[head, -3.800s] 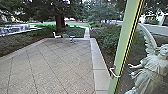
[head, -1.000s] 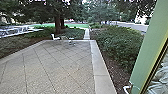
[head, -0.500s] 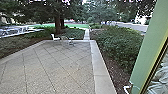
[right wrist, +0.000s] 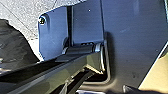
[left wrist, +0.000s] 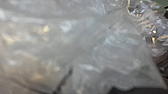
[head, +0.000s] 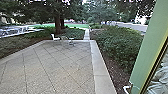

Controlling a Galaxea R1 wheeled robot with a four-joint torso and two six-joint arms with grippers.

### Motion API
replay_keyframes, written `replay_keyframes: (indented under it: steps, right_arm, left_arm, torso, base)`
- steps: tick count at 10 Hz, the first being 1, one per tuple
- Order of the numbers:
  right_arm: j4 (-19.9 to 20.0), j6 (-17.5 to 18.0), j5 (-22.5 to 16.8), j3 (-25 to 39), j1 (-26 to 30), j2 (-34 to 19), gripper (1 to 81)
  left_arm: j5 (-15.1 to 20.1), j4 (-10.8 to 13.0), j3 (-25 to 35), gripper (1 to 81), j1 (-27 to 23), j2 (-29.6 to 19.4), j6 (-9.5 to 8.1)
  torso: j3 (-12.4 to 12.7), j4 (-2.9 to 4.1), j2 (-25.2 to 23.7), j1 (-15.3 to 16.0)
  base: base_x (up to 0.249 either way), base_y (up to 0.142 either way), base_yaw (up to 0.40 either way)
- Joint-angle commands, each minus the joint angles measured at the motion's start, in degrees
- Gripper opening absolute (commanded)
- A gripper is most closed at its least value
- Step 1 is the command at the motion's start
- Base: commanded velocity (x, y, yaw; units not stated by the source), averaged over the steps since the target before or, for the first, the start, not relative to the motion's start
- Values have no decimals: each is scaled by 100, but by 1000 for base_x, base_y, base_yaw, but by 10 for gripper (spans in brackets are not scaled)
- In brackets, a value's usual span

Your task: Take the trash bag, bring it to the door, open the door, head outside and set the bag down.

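Showing close up in the left wrist view, the trash bag (left wrist: pixel 75 42) is seen as shiny, wrinkled plastic; whether it is grasped, or either gripper clenched or released, cannot be told. Ahead, paving (head: pixel 62 67) is edged by a pale strip (head: pixel 98 62), and a green post (head: pixel 147 50) is seen at the right.

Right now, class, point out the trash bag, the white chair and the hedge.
Trash bag (left wrist: pixel 80 42): left wrist view, crumpled plastic.
White chair (head: pixel 56 38): head view, its seat.
Hedge (head: pixel 118 42): head view, its leafy side.
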Motion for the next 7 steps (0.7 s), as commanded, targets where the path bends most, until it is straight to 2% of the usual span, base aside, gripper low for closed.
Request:
replay_keyframes:
  steps: [1, 3, 4, 7]
  right_arm:
    - [30, -11, -258, 633, 255, -328, 811]
    - [39, -11, -267, 800, 281, -443, 811]
    - [39, -11, -275, 800, 281, -443, 811]
    - [30, -20, -275, 791, 290, -425, 811]
  left_arm:
    - [408, -75, 634, 10, -393, -569, -60]
    - [443, -365, 968, 10, -595, -973, -60]
    - [461, -496, 1100, 10, -709, -1148, -60]
    - [531, -857, 1206, 10, -1148, -1439, -60]
  torso:
    - [0, 0, 0, 0]
    - [-566, 0, 0, -2]
    - [-660, 0, -2, -5]
    - [-1221, 0, 0, -5]
  base:
    - [0, 0, 0]
    - [0, 0, 0]
    - [0, 0, 0]
    - [0, 0, 0]
